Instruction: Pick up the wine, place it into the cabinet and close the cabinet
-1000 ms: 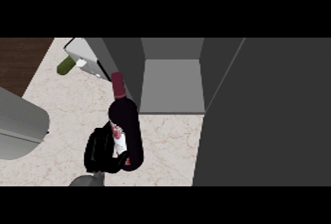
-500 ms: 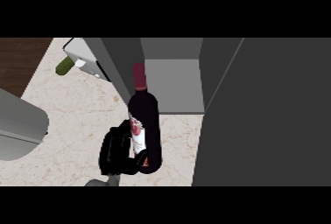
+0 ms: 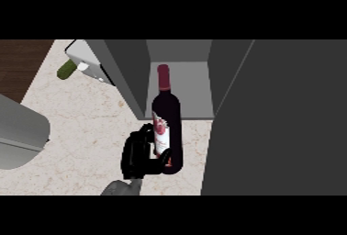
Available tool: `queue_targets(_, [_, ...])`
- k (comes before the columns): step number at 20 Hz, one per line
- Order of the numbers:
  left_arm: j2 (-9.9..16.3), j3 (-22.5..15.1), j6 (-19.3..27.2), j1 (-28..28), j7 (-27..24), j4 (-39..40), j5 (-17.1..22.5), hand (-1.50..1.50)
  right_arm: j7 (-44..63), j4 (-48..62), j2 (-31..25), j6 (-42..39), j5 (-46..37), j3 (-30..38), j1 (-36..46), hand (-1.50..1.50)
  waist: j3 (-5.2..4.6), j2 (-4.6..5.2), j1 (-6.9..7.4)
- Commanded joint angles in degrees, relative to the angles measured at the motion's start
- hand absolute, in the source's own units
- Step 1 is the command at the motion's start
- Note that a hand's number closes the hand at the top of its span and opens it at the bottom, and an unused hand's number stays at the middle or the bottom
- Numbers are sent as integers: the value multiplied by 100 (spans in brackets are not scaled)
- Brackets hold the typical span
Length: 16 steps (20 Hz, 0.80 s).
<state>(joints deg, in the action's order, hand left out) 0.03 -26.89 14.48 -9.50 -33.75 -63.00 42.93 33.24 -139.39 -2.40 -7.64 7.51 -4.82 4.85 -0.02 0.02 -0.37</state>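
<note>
gripping the wine in my curled left hand, its neck pointing into the cabinet, long axis running inward.

Wine bottles: one, dark glass with a red capsule and a pale label, lying roughly level at the frame's centre with its neck inside the open cabinet.
Cabinets: one, grey, open toward me, upper centre of the frame.
Cabinet doors: one, a wide dark panel filling the right side.
My hands: one in sight, black, lower centre, its fingers curled round the bottle's lower body.
Green things: one, small and rounded, upper left; I cannot tell what it is.
Worktops: one, pale and speckled.
</note>
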Motion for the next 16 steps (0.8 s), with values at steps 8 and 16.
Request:
queue_targets(8, [-3,-154,-149,-992,-730,1228,771,150,360,-505,-15,68,408,72,-171,-150,0,-2,-11])
queue_targets(16, [-3,-230,-11,-2243,-836,2208,1483,150,297,-437,-53,53,394,148,-73,-150,-2,9,-70])
